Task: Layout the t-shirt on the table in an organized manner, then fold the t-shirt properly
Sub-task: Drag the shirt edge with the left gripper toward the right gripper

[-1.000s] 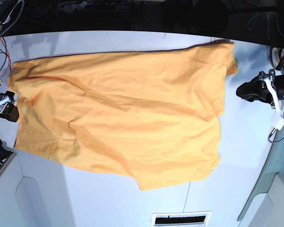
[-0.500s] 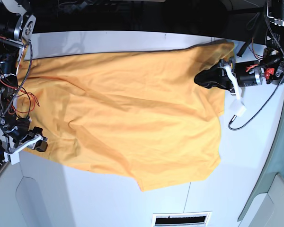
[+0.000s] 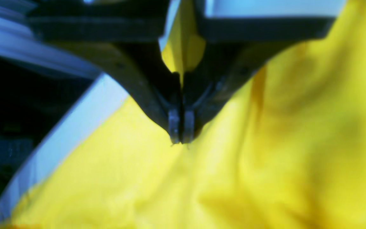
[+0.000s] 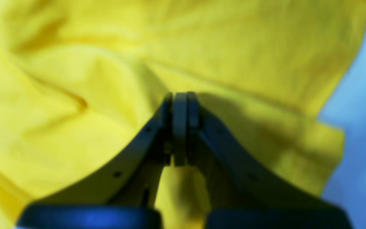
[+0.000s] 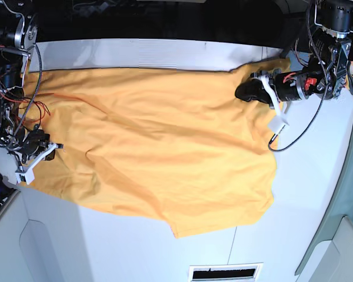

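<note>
both sets of jaws are squeezed together, left gripper [image 3: 181, 140] and right gripper [image 4: 180, 95] each moving low over the t-shirt [image 5: 159, 147]; can't tell if any fabric's pinched. shirt's spread wrinkly across the table [image 5: 306, 194]. looks like the layout step, next probably tugging opposite ends flat.

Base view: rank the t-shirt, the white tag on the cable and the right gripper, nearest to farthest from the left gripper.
1. t-shirt: directly under the left gripper, at the shirt's upper right corner.
2. white tag: just below and right of it.
3. right gripper: across the shirt, at its left edge.
</note>
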Action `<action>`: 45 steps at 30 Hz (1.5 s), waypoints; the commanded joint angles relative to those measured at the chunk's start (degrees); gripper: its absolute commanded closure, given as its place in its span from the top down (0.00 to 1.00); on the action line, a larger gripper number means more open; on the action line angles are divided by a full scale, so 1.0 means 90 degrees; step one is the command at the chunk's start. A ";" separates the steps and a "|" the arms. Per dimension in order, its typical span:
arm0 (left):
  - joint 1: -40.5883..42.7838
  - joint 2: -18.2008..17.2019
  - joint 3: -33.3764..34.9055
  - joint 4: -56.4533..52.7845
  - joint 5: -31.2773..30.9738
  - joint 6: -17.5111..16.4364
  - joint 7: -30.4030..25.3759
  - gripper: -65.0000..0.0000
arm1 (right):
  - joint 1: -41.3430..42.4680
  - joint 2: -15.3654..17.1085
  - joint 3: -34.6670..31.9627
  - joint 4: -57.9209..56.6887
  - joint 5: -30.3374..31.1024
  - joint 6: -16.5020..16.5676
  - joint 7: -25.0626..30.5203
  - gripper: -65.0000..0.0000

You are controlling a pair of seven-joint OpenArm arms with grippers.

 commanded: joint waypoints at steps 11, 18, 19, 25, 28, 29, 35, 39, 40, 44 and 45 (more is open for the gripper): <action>-0.2523 -0.0068 -0.0022 -0.2300 0.1124 0.0486 -0.0177 0.00 | -0.1489 0.0272 0.0029 0.1137 0.2271 0.0374 -0.1110 0.00; -0.3456 0.0131 -0.0022 -0.2846 0.1486 0.0578 -0.0340 0.00 | -0.2713 -0.0192 0.0032 0.2982 0.2756 0.0367 -0.1321 0.00; -0.3524 0.0170 -0.0022 -0.2861 0.1486 0.0578 -0.0340 0.00 | -0.2817 -0.0328 0.0032 0.3177 0.2756 0.0367 -0.1328 0.00; -0.3779 0.0406 -0.0022 -0.2861 0.1447 0.0578 -0.0204 0.00 | -0.2919 -0.0916 0.0032 0.3701 0.2603 0.0350 -0.1311 0.00; -0.3806 0.0304 -0.0022 -0.2800 0.0923 0.0372 0.0100 0.00 | -0.2732 -0.0947 0.0041 0.3752 0.2443 0.0289 -0.1265 0.00; -0.3803 0.0248 -0.0022 -0.2737 0.0670 0.0231 0.0214 0.00 | -0.2645 -0.0947 0.0053 0.3752 0.2336 0.0287 -0.1263 0.00; -0.3677 -0.0039 -0.0022 -0.2222 -0.0619 0.0033 0.1134 0.00 | -0.1902 -0.0950 0.0114 0.3689 0.1909 0.0121 -0.1129 0.00; -0.3373 -0.0034 -0.0022 -0.1909 -0.1158 0.0033 0.1430 0.00 | -0.1105 -0.0952 0.0090 0.3033 0.1411 0.0124 -0.0707 0.00; -0.3286 -0.0005 -0.0022 -0.1875 -0.1195 0.0033 0.1426 0.00 | -0.0865 -0.0950 0.0070 0.2749 0.1234 0.0124 -0.0571 0.00; -0.2878 0.0165 -0.0022 -0.1868 -0.1178 0.0033 0.1430 0.00 | 0.0131 -0.0947 -0.0017 0.1370 0.0726 0.0126 -0.0236 0.00; -0.2744 0.0209 -0.0022 -0.1868 -0.1134 0.0033 0.1430 0.00 | 0.0347 -0.0947 -0.0029 0.1018 0.0644 0.0129 -0.0233 0.00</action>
